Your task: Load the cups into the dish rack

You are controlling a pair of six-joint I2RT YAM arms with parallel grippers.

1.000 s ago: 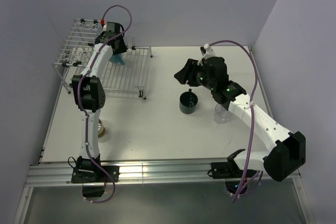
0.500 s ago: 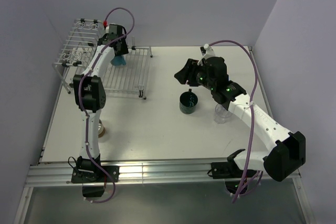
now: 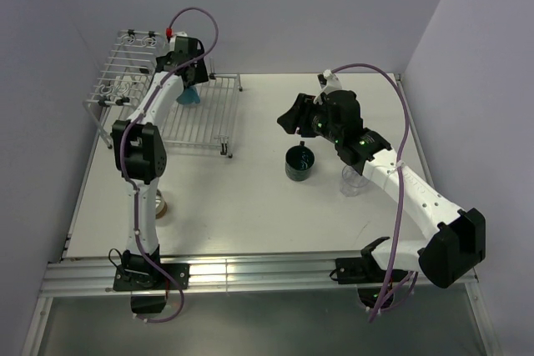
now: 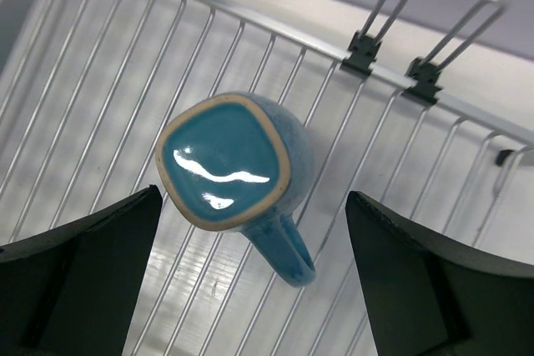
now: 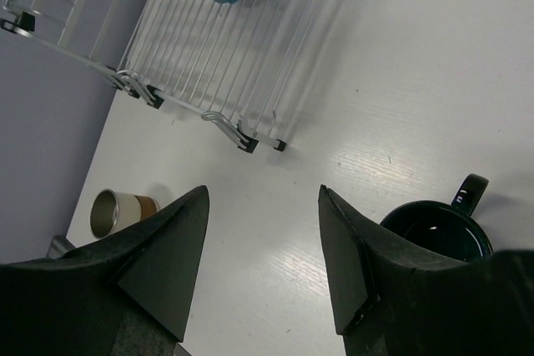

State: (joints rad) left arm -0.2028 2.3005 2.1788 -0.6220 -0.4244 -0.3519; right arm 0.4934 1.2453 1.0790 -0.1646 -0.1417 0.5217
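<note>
Opened wide since a second ago, the left gripper (image 3: 187,67) no longer clamps the light-blue mug (image 3: 190,96), while the right arm has kept its pose.

From the top camera, the left gripper hangs over the far edge of the dish rack (image 3: 171,122), with the light-blue mug just beneath it on the flat slatted part. The right gripper (image 3: 289,119) hovers above the table (image 3: 250,214), with the dark teal mug (image 3: 299,162) standing a little nearer the bases. A clear tumbler (image 3: 352,179) stands just right of that mug, partly under the right arm. The tan-brown cup (image 3: 161,204) sits near the left arm's lower link.

In the left wrist view, the light-blue mug lies bottom up on the wires, its handle pointing to the lower right. It sits between the two fingers (image 4: 83,281), which stand wide apart and clear of it on both sides.

In the right wrist view, the jaws are partly open with nothing between them but bare tabletop. The dark teal mug is upright just beyond the right-hand finger (image 5: 350,256), apart from it. The tan-brown cup stands far to the left.
</note>
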